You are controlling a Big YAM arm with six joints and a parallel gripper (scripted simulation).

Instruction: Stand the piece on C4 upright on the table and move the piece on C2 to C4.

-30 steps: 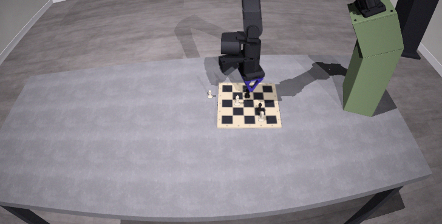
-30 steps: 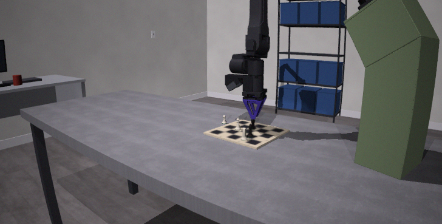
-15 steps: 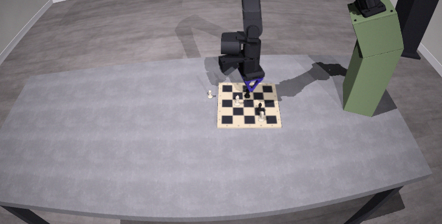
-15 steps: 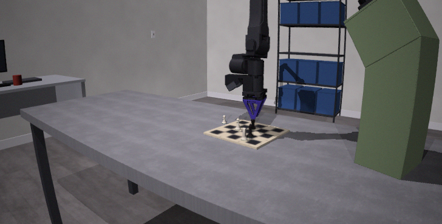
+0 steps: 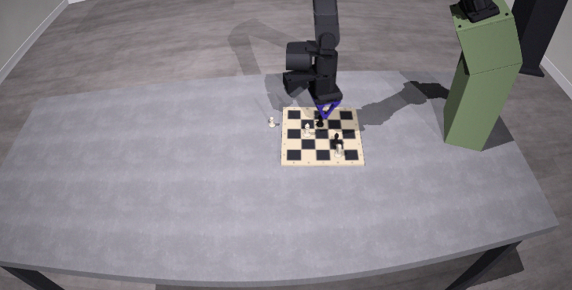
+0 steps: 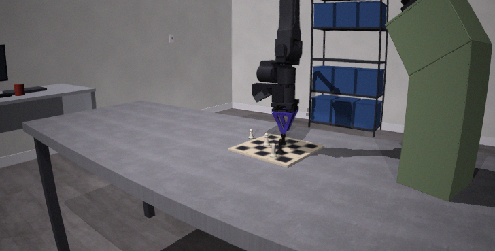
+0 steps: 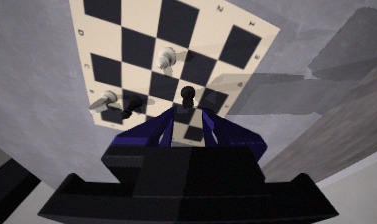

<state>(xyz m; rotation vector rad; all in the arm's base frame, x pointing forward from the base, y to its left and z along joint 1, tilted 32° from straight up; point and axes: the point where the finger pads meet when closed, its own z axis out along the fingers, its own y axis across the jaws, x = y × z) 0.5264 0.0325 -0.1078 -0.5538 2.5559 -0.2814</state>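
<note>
Over the board [image 5: 290, 163] [image 6: 239, 151] [image 7: 96, 42], the gripper [image 5: 324, 116] [image 6: 283, 133] [image 7: 188, 111] has its fingers modestly parted and holds nothing, poised just above the black piece [image 5: 320, 122] [image 6: 283, 140] [image 7: 188, 95], which stands upright on C2. I can see a small white piece [image 5: 272, 122] [image 6: 251, 134] upright on the table [image 5: 180, 192] [image 6: 173, 166] near the board's edge.

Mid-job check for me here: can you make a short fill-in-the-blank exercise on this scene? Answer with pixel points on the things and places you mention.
The piece [image 5: 272, 122] [image 6: 251, 134] on the table beside the board [image 5: 316, 163] [image 6: 255, 156] [image 7: 264, 31] is ____ in colour.
That piece's posture is ____, not toppled.
The piece nearest the tool [image 5: 324, 117] [image 6: 283, 133] [image 7: 188, 111] is coloured ____.
The pedestal [image 5: 488, 87] [image 6: 436, 110] bearing the robot is ____ in colour.

Missing words: white; upright; black; green.
</note>
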